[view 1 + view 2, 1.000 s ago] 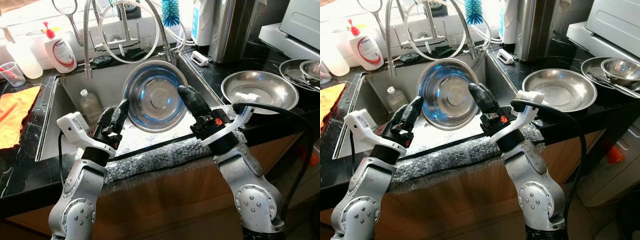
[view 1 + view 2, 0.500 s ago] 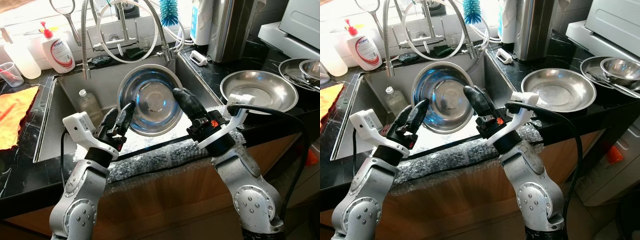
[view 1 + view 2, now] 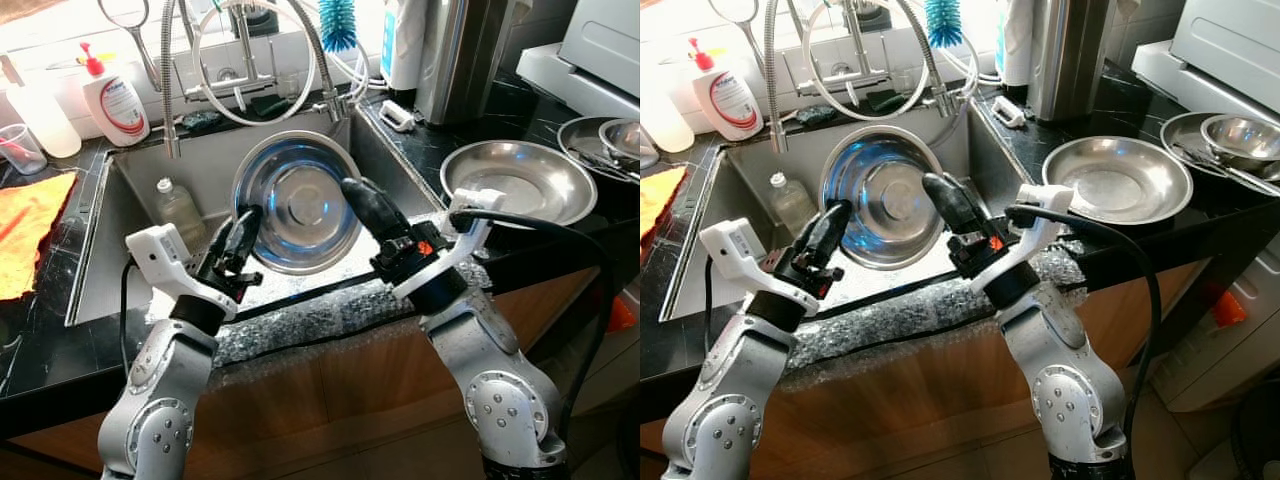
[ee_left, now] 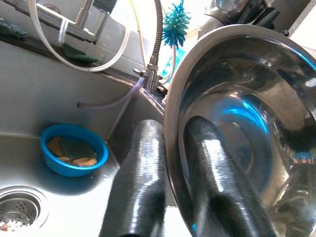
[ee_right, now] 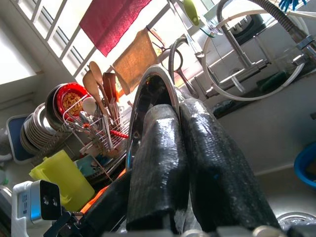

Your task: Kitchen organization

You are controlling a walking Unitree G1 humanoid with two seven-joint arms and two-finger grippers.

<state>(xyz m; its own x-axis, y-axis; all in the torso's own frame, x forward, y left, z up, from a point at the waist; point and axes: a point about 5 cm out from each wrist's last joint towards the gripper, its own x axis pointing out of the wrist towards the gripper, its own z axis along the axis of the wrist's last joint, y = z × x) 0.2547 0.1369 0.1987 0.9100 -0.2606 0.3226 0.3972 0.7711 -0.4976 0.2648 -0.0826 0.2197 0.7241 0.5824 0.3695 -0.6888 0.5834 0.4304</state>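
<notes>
Overhead, from the head cameras, a steel bowl [image 3: 297,200] is held upright on edge above the sink [image 3: 140,170], the left gripper [image 3: 238,240] and right gripper [image 3: 368,208] pinching opposite rims. Left wrist view: one finger [image 4: 138,182] outside, one inside the bowl's rim. Right wrist view: both fingers [image 5: 158,163] clamp the bowl's edge.

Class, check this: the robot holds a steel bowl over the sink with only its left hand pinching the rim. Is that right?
Not quite. Both hands grip the bowl over the sink: the left hand pinches one side of the rim and the right hand the other. The left eye view shows it; each wrist view shows fingers clamped on the rim.
</notes>
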